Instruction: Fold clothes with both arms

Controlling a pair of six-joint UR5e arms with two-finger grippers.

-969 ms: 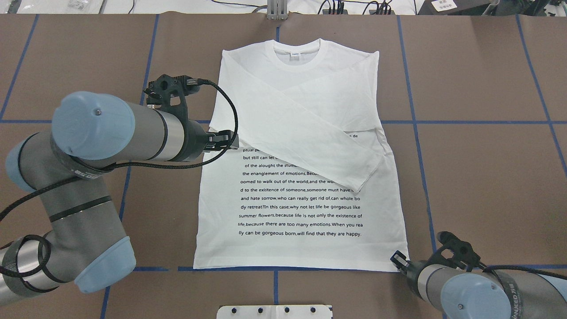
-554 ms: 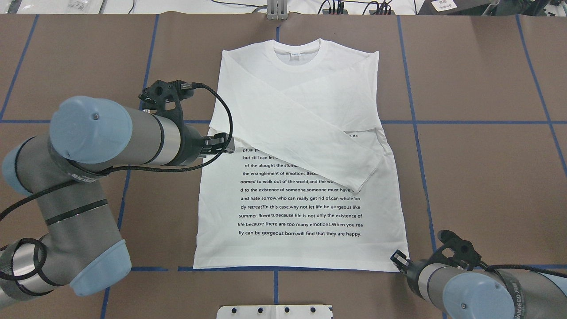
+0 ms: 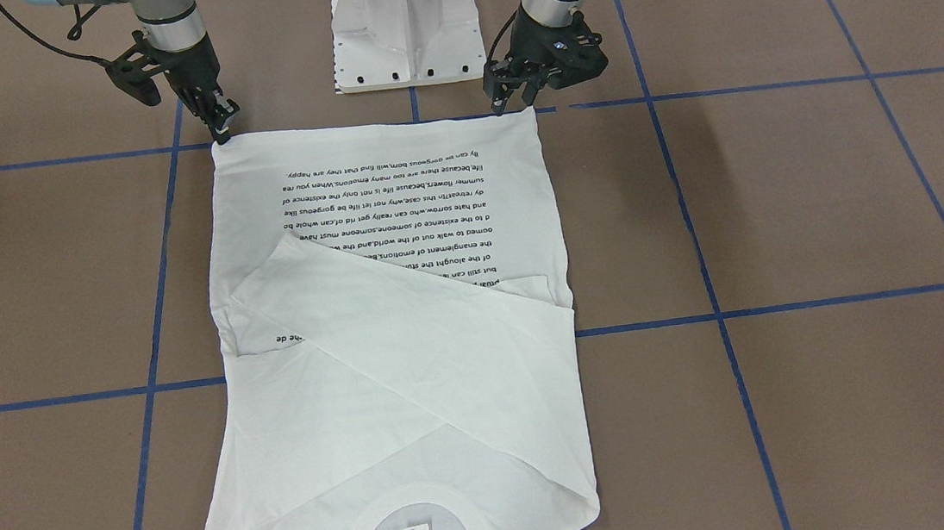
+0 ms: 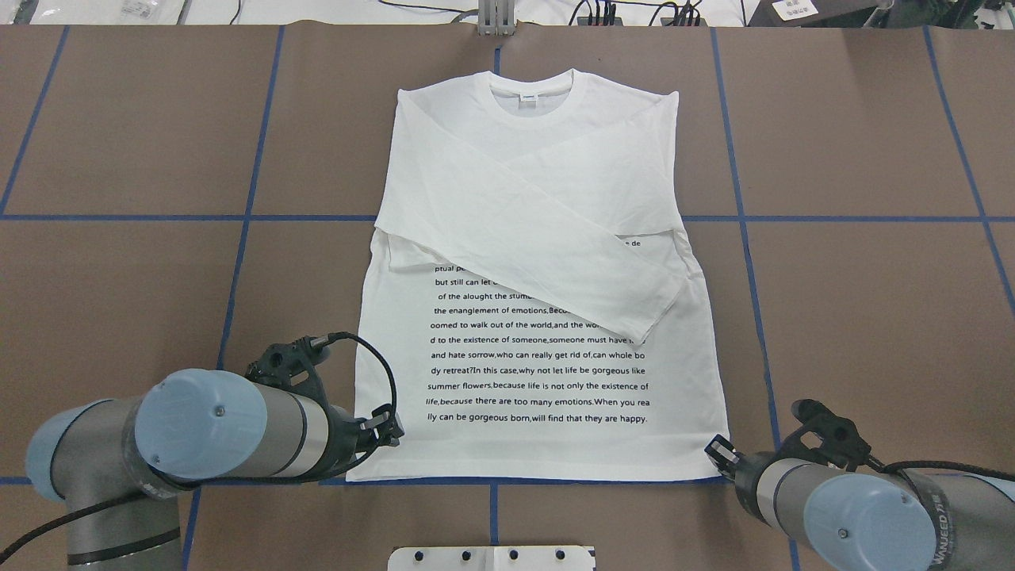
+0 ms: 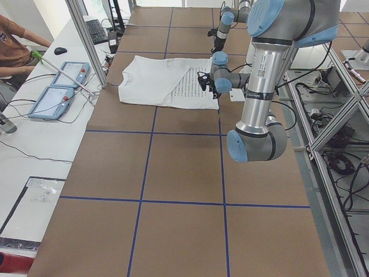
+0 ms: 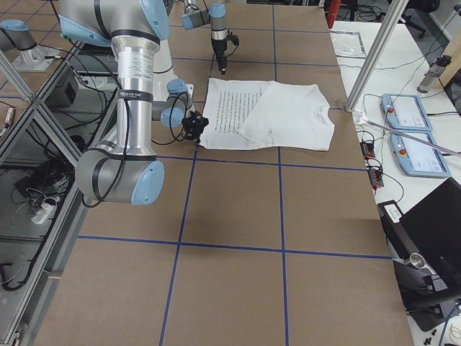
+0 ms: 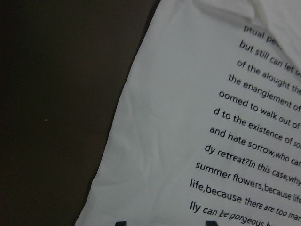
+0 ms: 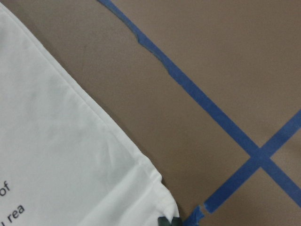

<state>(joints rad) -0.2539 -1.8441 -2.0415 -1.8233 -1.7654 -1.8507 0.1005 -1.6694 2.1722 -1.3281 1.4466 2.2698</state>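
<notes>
The white long-sleeved T-shirt (image 4: 539,238) lies flat on the brown table, collar at the far side. Both sleeves are folded across the chest and its black text faces up (image 3: 411,349). My left gripper (image 4: 388,428) hovers open over the near left hem corner; the left wrist view shows the shirt (image 7: 178,141) just below the finger tips. My right gripper (image 4: 716,452) is at the near right hem corner, shut on the puckered corner of the shirt (image 8: 56,165). From across the table, the left gripper (image 3: 512,101) and right gripper (image 3: 222,129) stand at the two ends of the hem.
The white pedestal base (image 3: 405,20) stands just behind the hem, between the arms. Blue tape lines (image 4: 745,218) grid the brown table. Cables and a bracket (image 4: 496,20) sit at the far edge. A person (image 5: 14,46) sits at a side desk with control pendants (image 5: 55,95).
My left arm drew back from the folded sleeve at the shirt's left edge and swung down to the near left hem corner. The right gripper shifted slightly at its corner.
</notes>
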